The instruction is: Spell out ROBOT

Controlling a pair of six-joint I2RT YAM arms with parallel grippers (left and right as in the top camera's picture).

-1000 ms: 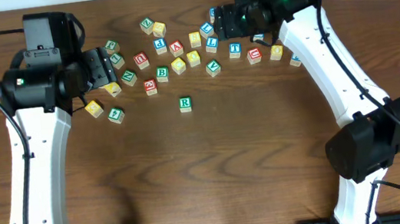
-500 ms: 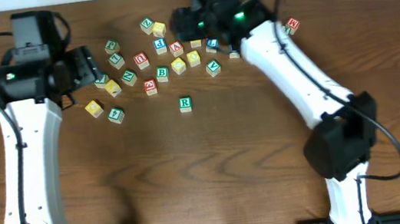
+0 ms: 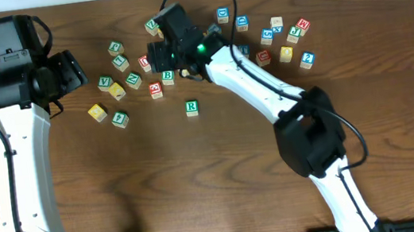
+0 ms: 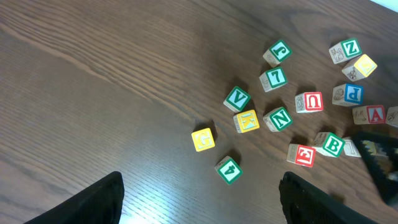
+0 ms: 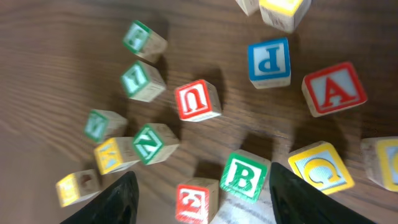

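Observation:
The green R cube (image 3: 191, 107) stands alone, nearer than the cluster. The green B cube (image 3: 168, 76) (image 5: 244, 176) lies next to a red-lettered cube (image 5: 198, 200). My right gripper (image 3: 159, 65) (image 5: 205, 205) hovers open over these two, which sit between its dark fingers (image 5: 115, 199) without contact. A yellow cube with a round letter (image 5: 320, 167) lies just right of the B. Two more yellow cubes (image 4: 203, 139) (image 4: 247, 121) lie at the cluster's left. My left gripper (image 3: 77, 69) (image 4: 199, 205) is open and holds nothing. I cannot pick out a blue T.
Scattered cubes surround the B: red U (image 5: 198, 99), blue P (image 5: 268, 62), red A (image 5: 334, 89), green N (image 5: 153, 143) and green 4 (image 4: 228, 169). Another group (image 3: 285, 37) lies at the back right. The right arm (image 3: 251, 86) stretches diagonally over the middle of the table.
The right arm has swung left from the back right group to above the B, and its jaws have narrowed a little. The left arm has drawn back to the left.

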